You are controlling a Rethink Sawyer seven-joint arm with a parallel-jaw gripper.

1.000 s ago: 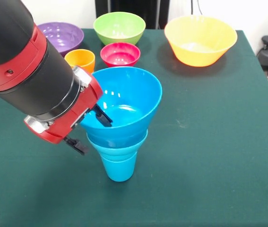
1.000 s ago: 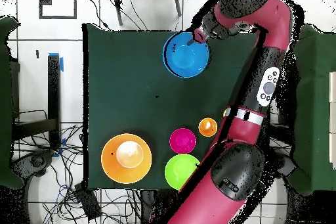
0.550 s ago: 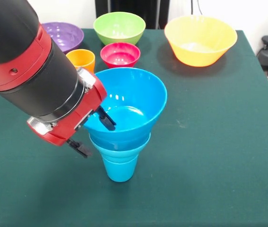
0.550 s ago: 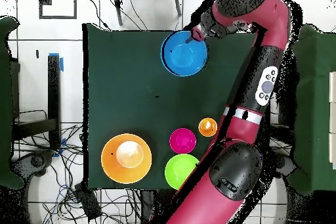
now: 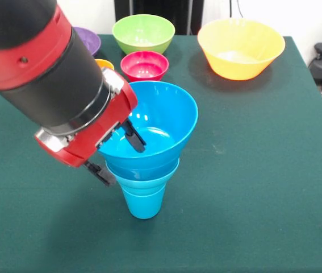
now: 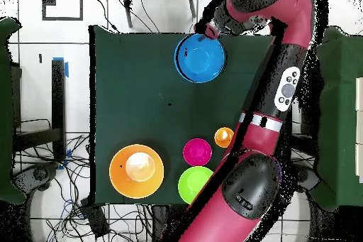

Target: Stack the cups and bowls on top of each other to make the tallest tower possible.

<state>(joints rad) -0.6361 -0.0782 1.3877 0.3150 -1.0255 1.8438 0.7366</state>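
Green tablecloth (image 5: 251,170) carries the tower (image 5: 145,170), its top blue bowl's (image 5: 161,122) rim beside the open gripper (image 5: 118,152).

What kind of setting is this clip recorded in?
Probably a robotics lab: a red and black robot arm works over a green cloth-covered table, with loose cables on the tiled floor.

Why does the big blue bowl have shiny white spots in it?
Front view: the spots are glare from room light on the glossy blue bowl; the yellow-orange bowl shines similarly. Overhead view: the same blue bowl shows only a faint pale patch.
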